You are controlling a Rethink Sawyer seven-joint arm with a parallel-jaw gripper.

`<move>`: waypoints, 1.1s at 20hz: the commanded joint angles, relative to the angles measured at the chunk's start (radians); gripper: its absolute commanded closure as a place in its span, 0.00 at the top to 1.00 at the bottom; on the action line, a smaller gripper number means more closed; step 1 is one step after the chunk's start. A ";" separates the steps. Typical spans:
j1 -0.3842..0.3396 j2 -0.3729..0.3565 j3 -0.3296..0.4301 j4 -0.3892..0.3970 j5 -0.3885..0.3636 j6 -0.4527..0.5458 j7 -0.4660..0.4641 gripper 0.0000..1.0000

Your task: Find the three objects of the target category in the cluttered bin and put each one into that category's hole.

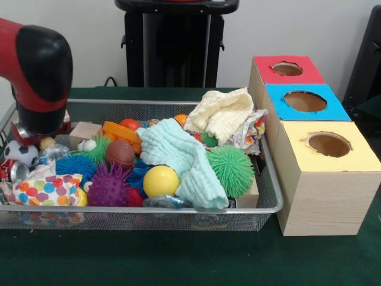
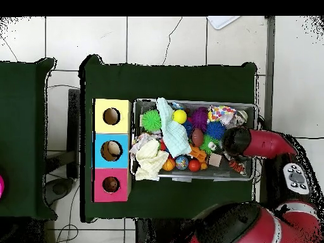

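Over the end of the bin farthest from the boxes, your arm hangs low, and its bulk covers much of the hand in both views; the hand is closing, but you cannot tell whether it is gripping anything. Judging from that position, you are reaching into or searching the corner of the wire bin where a soccer-patterned ball and some small shiny items lie, probably because that end is less buried than the middle. Working outward, you see a dotted cloth bundle, a purple spiky ball, a blue spiky ball and a brown football-shaped ball. Past those sit a yellow ball and a green spiky ball, with a mint cloth draped between them and a cream cloth heaped at the boxes' end. Those cloths likely hide more objects, so whatever category you are after may be partly under them; the task sentence does not name the category, and you cannot settle which three things count. Just beside the bin on the table stand the three holes: the red box, the blue box and the yellow box. From overhead, something rounded shows inside the blue box's hole, though what it is stays unclear.
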 commanded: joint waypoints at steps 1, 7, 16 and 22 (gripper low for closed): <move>-0.162 -0.204 0.257 0.233 0.174 -0.125 -0.001 0.00; -0.287 -0.281 0.435 0.337 0.275 -0.166 -0.033 0.00; -0.326 -0.287 0.486 0.353 0.284 -0.146 -0.006 0.00; -0.341 -0.283 0.503 0.364 0.307 -0.131 0.041 0.00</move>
